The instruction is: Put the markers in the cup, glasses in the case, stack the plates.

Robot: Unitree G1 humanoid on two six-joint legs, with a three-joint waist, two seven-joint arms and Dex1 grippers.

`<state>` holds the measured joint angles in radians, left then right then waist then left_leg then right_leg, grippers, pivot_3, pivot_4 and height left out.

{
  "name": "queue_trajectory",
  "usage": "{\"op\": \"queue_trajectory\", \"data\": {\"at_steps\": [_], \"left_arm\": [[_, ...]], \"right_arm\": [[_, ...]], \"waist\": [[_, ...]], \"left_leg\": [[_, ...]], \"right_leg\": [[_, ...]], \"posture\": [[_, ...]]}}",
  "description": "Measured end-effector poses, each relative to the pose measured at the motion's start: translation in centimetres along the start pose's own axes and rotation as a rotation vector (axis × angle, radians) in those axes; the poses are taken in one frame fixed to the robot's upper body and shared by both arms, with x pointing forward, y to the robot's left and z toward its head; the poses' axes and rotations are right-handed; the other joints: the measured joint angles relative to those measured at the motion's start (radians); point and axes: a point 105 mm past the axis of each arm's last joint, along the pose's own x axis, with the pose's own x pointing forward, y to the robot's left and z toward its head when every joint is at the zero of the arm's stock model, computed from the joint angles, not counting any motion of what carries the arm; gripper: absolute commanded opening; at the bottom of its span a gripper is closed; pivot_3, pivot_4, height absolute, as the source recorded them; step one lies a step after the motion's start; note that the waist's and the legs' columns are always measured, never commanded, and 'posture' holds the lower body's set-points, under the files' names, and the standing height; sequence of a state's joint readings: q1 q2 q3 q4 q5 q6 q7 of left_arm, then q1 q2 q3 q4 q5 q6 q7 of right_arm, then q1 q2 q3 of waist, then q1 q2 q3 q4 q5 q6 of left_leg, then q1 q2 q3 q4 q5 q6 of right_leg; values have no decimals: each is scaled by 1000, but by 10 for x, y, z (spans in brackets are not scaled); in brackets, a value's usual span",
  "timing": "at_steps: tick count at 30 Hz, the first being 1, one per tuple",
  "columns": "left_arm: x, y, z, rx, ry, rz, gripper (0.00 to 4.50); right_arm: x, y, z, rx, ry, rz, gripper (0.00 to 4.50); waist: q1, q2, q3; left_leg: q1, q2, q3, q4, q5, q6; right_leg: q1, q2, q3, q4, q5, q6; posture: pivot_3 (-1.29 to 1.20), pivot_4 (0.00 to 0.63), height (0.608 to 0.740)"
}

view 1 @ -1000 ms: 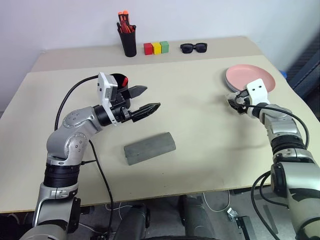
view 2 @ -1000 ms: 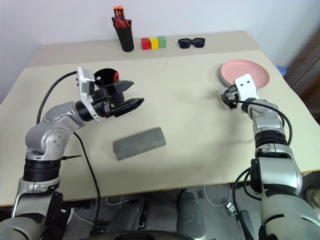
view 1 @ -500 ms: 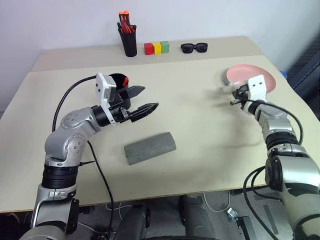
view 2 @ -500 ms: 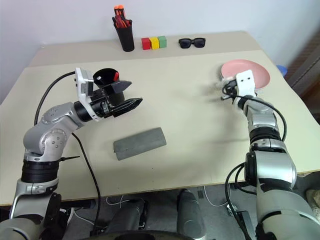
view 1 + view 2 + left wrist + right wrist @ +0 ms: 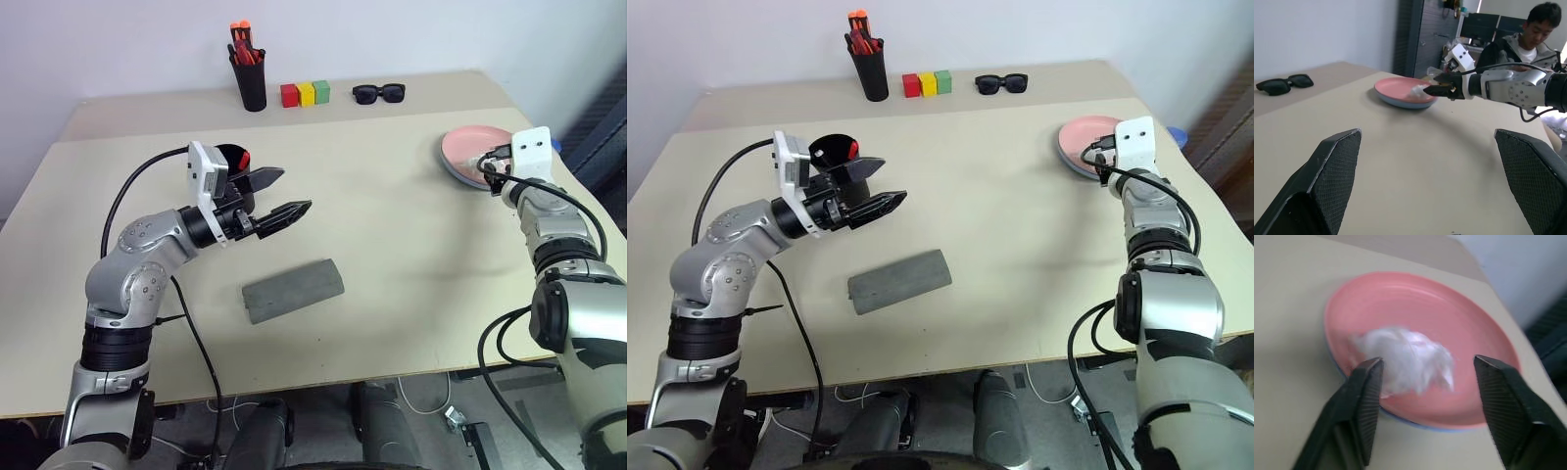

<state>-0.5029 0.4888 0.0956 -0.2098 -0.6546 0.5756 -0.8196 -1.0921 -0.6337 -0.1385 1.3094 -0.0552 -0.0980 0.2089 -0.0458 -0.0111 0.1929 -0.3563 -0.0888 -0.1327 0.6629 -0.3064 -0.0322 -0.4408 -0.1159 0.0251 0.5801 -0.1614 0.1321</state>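
Readable text: none on any surface.
Case (image 5: 293, 290): plain grey shell, no brand or label.
Cup (image 5: 831, 152): plain black, no print.
Pink plate (image 5: 1420, 342): no marking.
Coloured blocks (image 5: 306, 94): no letters or numbers.
Pen holder (image 5: 253, 86): no label legible.
Screens behind the person (image 5: 1498, 24): content too small to read.

Looks like an office/lab test setup: plain beige table (image 5: 392, 245) against a bare white wall (image 5: 127, 39), person (image 5: 1528, 39) seated nearby, computer monitors (image 5: 1488, 27) and a dark cabinet (image 5: 1420, 34) behind.
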Motion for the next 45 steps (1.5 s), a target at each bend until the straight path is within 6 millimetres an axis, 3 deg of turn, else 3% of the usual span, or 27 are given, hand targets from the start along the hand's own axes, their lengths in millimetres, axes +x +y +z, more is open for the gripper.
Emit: {"op": "queue_trajectory", "data": {"at_steps": [4,8,12,17,19,21,23,29,34,38,45], "left_arm": [[-4,1,-5,-16,7,27,4500],[-10,2,-5,18,6,41,4500],[-26,6,-4,59,8,82,4500],[-56,5,-16,61,67,109,4500],[-64,1,-19,58,89,105,4500],[-68,-3,-22,57,102,104,4500],[-72,-6,-26,49,110,106,4500],[-85,-16,-38,22,160,67,4500],[-90,-21,-36,25,177,-12,4500],[-104,-17,-45,5,200,-41,4500],[-94,-20,-46,41,183,-98,4500]], "right_arm": [[0,9,22,111,-120,86,2899],[-21,61,69,202,-399,484,2899],[-72,102,66,190,-474,870,2899],[-153,149,66,196,-429,1299,2899],[-178,162,70,166,-434,1403,3435],[-191,169,70,170,-420,1460,4256],[-201,172,68,183,-411,1507,4487],[-205,163,62,50,-420,1495,4487],[-206,162,61,-11,-450,1453,4487],[-205,157,42,-42,-369,1396,4487],[-204,155,47,-69,-368,1365,4487]], "waist": [[0,0,0],[-6,0,0],[10,0,0],[11,1,0],[9,1,0],[11,1,0],[15,1,0],[33,0,0],[34,0,0],[35,0,0],[34,0,0]], "left_leg": [[0,0,0,0,0,0],[0,1,-1,0,0,0],[-1,1,-3,0,0,0],[0,1,-3,0,-1,1],[1,1,-2,0,-1,1],[1,1,-2,1,-1,1],[1,1,-2,1,-1,1],[1,1,-1,2,-1,1],[1,1,0,2,-1,1],[0,1,0,2,-1,1],[0,1,0,2,-1,1]], "right_leg": [[0,0,0,0,0,0],[0,1,0,0,0,0],[-1,1,0,0,0,0],[-1,0,0,2,0,0],[-1,0,0,3,0,0],[0,0,0,3,0,0],[0,0,0,3,0,0],[0,0,0,2,0,0],[0,0,0,2,0,0],[0,0,0,2,0,0],[1,0,0,1,0,0]], "posture": [[0,150,740],[0,150,740],[0,150,740],[0,150,740],[0,150,740],[0,150,740],[0,150,740],[0,150,740],[0,150,740],[0,150,740],[0,150,740]]}}
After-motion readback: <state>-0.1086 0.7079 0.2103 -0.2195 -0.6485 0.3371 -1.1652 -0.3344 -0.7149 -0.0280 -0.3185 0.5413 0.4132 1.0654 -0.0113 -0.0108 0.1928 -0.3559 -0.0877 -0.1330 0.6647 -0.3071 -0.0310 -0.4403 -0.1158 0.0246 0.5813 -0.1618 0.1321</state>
